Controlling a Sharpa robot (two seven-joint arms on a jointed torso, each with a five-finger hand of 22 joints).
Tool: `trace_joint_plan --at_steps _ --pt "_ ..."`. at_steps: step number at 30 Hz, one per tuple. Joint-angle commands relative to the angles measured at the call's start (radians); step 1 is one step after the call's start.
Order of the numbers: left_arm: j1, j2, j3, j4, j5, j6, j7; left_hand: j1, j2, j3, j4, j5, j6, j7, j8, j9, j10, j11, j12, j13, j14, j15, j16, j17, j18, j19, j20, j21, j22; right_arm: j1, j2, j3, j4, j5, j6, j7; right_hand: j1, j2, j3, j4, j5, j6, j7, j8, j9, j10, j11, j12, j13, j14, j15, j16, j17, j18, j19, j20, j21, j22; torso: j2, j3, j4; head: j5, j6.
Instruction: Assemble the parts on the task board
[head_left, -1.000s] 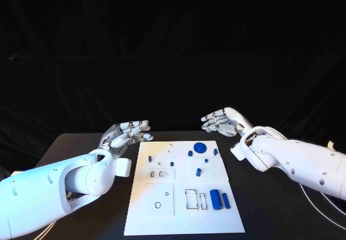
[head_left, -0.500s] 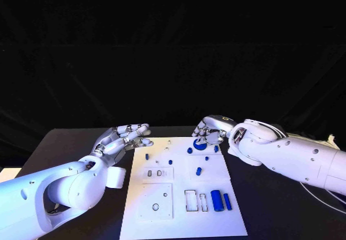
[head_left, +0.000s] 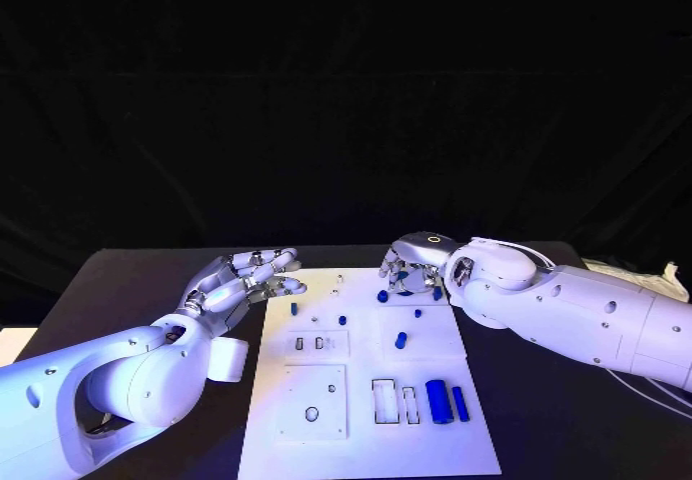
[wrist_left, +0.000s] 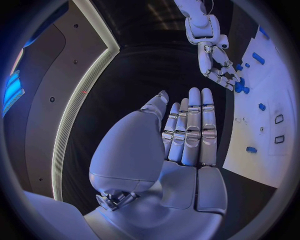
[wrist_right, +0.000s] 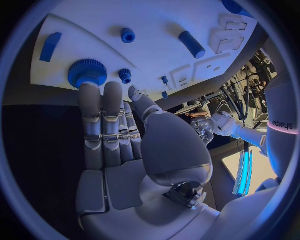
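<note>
The white task board (head_left: 361, 440) lies in the middle of the black table. My right hand (head_left: 411, 270) hovers over its far end with fingers stretched out, the fingertips (wrist_right: 94, 95) at the edge of a large blue gear (wrist_right: 87, 72). Nothing sits in its palm. A small blue gear (wrist_right: 125, 75) and a blue cylinder (wrist_right: 192, 45) lie just beyond. My left hand (head_left: 245, 278) is held open beside the board's far left corner, fingers spread and empty. Two blue cylinders (head_left: 438, 401) lie at the board's near right.
Small blue pegs (head_left: 400, 340) dot the middle of the board, and rectangular slots (head_left: 384, 399) lie beside the cylinders. Black table (head_left: 130, 290) surrounds the board on both sides. In the left wrist view my right hand (wrist_left: 219, 65) reaches over the board (wrist_left: 269, 100).
My right hand has moved from beyond the board's far right corner inward and down over the large blue gear. The left hand has hardly shifted. The camera has moved a little.
</note>
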Motion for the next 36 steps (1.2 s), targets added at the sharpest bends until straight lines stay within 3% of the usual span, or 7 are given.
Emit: trace_joint_plan --at_steps 1,6,12,21,28,36 --pt "0.002 0.001 0.001 0.002 -0.005 0.006 -0.002 -0.013 0.001 0.002 -0.004 -0.004 -0.001 0.005 -0.005 -0.001 0.002 0.007 -0.005 0.000 -0.010 0.000 -0.007 0.001 -0.001 -0.007 0.002 -0.007 -0.001 0.002 0.004 0.001 0.001 -0.055 0.047 -0.020 -0.010 -0.005 0.026 0.008 -0.003 -0.005 0.003 -0.005 0.001 -0.005 -0.002 -0.002 0.001 0.049 0.003 0.128 0.127 -0.025 0.022 0.002 0.106 0.132 0.010 -0.0003 0.0028 -0.001 0.000" --pt "0.002 -0.002 0.001 0.002 -0.005 0.005 -0.004 -0.013 0.001 0.002 -0.004 -0.004 -0.001 0.005 -0.005 -0.001 0.002 0.007 -0.006 0.000 -0.010 0.000 -0.008 0.001 -0.001 -0.007 0.002 -0.007 -0.001 0.002 0.008 0.001 0.003 -0.064 0.062 -0.018 -0.014 -0.027 0.073 0.026 -0.002 0.003 0.003 -0.005 0.002 0.002 0.001 -0.002 0.001 0.051 0.007 0.314 0.313 -0.050 0.048 0.009 0.255 0.323 0.014 0.0001 0.0033 -0.002 0.003" --pt "0.002 -0.004 0.001 0.002 -0.005 0.005 -0.008 -0.013 0.001 0.003 -0.005 -0.004 -0.002 0.006 -0.006 -0.001 0.001 0.007 -0.006 0.000 -0.010 0.000 -0.009 0.002 0.000 -0.007 0.002 -0.008 -0.001 0.003 0.014 0.001 -0.004 -0.069 0.075 -0.019 -0.015 -0.048 0.109 0.048 -0.004 0.003 0.005 -0.006 0.002 0.000 0.001 -0.001 0.001 0.047 0.010 0.399 0.396 -0.060 0.053 0.013 0.322 0.408 0.017 -0.0006 0.0053 -0.003 0.001" --pt "0.002 -0.007 0.001 0.005 -0.005 0.006 -0.012 -0.013 0.002 0.003 -0.005 -0.004 -0.003 0.006 -0.007 -0.001 0.000 0.008 -0.007 0.000 -0.011 0.001 -0.009 0.002 0.000 -0.008 0.003 -0.008 -0.002 0.002 0.030 0.000 -0.024 -0.075 0.089 -0.019 -0.016 -0.060 0.127 0.066 -0.008 0.003 0.006 -0.006 0.002 -0.004 0.004 -0.003 0.000 0.046 0.010 0.441 0.437 -0.065 0.057 0.015 0.353 0.449 0.024 0.0006 0.0072 0.000 0.001" --pt "0.002 -0.007 0.001 0.005 -0.005 0.006 -0.015 -0.013 0.002 0.003 -0.005 -0.004 -0.003 0.006 -0.008 -0.001 0.000 0.008 -0.008 0.000 -0.011 0.001 -0.010 0.003 0.000 -0.008 0.003 -0.008 -0.002 0.000 0.041 0.000 -0.036 -0.081 0.101 -0.017 -0.016 -0.061 0.135 0.073 -0.009 0.004 0.006 -0.005 0.002 -0.005 0.004 -0.002 0.000 0.046 0.010 0.454 0.451 -0.066 0.058 0.015 0.362 0.462 0.029 -0.0003 0.0090 0.003 -0.006" --pt "0.002 -0.006 0.001 0.001 -0.005 0.003 -0.020 -0.013 0.002 0.003 -0.005 -0.004 -0.003 0.006 -0.008 -0.001 0.000 0.008 -0.008 0.000 -0.011 0.001 -0.010 0.003 0.000 -0.008 0.003 -0.008 -0.002 -0.002 0.044 0.000 -0.036 -0.082 0.112 -0.015 -0.013 -0.061 0.148 0.085 -0.012 0.012 0.004 -0.003 0.004 0.003 0.002 -0.001 0.001 0.045 0.009 0.471 0.466 -0.068 0.060 0.015 0.374 0.478 0.033 -0.0006 0.0077 0.003 -0.007"
